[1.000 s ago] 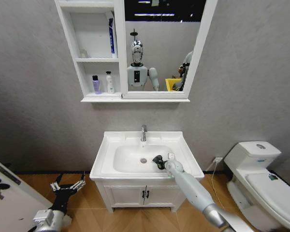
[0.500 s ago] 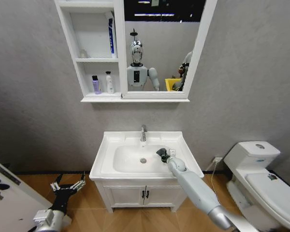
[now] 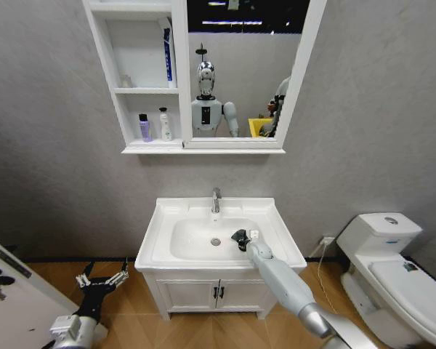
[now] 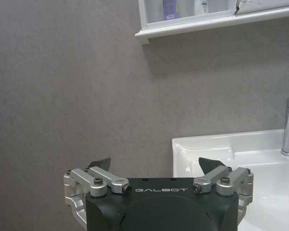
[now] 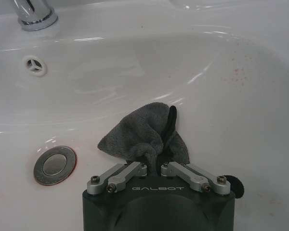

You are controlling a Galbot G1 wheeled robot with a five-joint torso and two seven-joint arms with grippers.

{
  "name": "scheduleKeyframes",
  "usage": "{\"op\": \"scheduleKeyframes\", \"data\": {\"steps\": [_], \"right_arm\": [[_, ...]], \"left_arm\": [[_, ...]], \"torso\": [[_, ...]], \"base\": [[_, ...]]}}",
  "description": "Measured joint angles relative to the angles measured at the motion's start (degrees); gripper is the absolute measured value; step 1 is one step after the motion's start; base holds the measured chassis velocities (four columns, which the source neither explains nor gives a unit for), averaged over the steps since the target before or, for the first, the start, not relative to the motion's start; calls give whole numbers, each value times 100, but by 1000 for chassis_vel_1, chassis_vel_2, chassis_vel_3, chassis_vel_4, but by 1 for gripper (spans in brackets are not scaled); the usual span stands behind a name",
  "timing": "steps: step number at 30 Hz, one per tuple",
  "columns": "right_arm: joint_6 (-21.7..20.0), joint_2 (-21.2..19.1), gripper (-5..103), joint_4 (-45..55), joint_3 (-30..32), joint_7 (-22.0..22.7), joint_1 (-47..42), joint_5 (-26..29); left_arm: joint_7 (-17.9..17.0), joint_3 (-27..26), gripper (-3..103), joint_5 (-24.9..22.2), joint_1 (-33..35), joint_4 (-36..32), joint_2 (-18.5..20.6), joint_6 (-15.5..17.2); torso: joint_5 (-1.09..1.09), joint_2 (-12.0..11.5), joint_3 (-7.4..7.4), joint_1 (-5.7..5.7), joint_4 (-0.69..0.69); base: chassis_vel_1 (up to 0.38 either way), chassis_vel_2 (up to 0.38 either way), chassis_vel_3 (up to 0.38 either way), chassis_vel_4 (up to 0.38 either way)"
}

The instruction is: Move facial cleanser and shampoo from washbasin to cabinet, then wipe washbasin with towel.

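Since half a second before, our right pincer (image 3: 240, 239) had slid slightly left inside the bowl, toward the round chrome drain (image 5: 54, 165). It was clenched on the small dark grey crumpled towel (image 5: 143, 138), pressed against the bowl's right slope in the white rectangular ceramic washbasin (image 3: 157, 240). Our left pincer (image 3: 102, 281) hung low beside the vanity, fingers spread wide, holding nothing. Farther up, the white wall-hung open-shelf cabinet (image 3: 107, 73) carried a purple bottle (image 3: 144, 127) and a white bottle (image 3: 164, 124).
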Motion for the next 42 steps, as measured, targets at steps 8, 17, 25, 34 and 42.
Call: {"op": "scheduleKeyframes", "data": {"steps": [8, 17, 25, 34, 42], "right_arm": [[167, 397, 7, -172, -262, -287, 111, 99], [439, 881, 7, -286, -403, -575, 312, 147], [417, 895, 7, -255, -446, -581, 242, 204], [121, 849, 7, -488, -162, -267, 221, 249], [155, 263, 7, -73, -55, 91, 33, -1002]], "left_arm": [[0, 0, 100, 0, 0, 0, 0, 0], [0, 0, 100, 0, 0, 0, 0, 0], [0, 0, 100, 0, 0, 0, 0, 0], [0, 0, 100, 0, 0, 0, 0, 0], [0, 0, 100, 0, 0, 0, 0, 0]], "torso": [[2, 0, 2, 1, 1], [1, 0, 2, 1, 3], [1, 0, 1, 1, 0], [3, 0, 1, 1, 3], [3, -1, 1, 1, 0]], "base": [[0, 0, 0, 0], [0, 0, 0, 0], [0, 0, 0, 0], [0, 0, 0, 0], [0, 0, 0, 0]]}}
